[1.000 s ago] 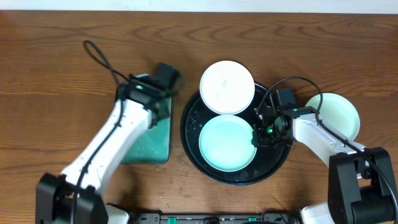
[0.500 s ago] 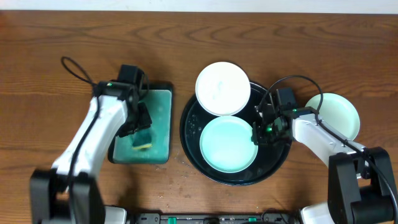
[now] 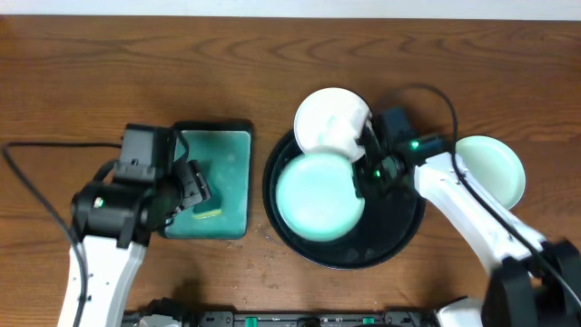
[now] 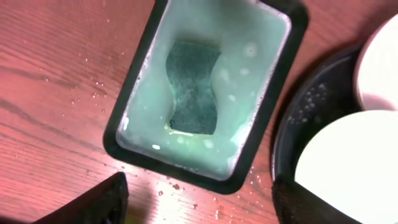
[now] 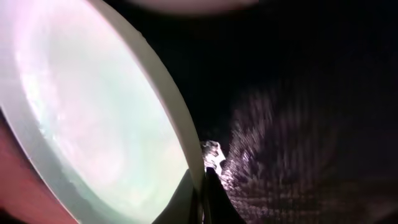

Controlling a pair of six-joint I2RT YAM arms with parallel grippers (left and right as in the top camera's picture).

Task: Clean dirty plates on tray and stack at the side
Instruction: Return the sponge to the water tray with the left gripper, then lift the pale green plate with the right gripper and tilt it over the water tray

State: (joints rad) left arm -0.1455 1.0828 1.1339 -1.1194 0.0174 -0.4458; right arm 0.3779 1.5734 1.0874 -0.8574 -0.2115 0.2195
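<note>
The brown wooden table (image 3: 91, 73) shows water specks near the tray (image 3: 395, 227). The right claw (image 3: 363, 173) is clenched on the right rim of a mint plate (image 3: 313, 195) over the tray's left half. That plate's far edge overlaps the white plate (image 3: 327, 118), which sits on the tray's far rim. The other mint plate (image 3: 499, 173) lies on the table just right of the tray. The tray's right half is bare black. The left claw (image 4: 199, 202) hangs released over the dish (image 3: 231, 163). The left wrist and overhead views show the sponge (image 4: 194, 87) lying in the liquid. The right wrist view shows the pinched rim close up.
</note>
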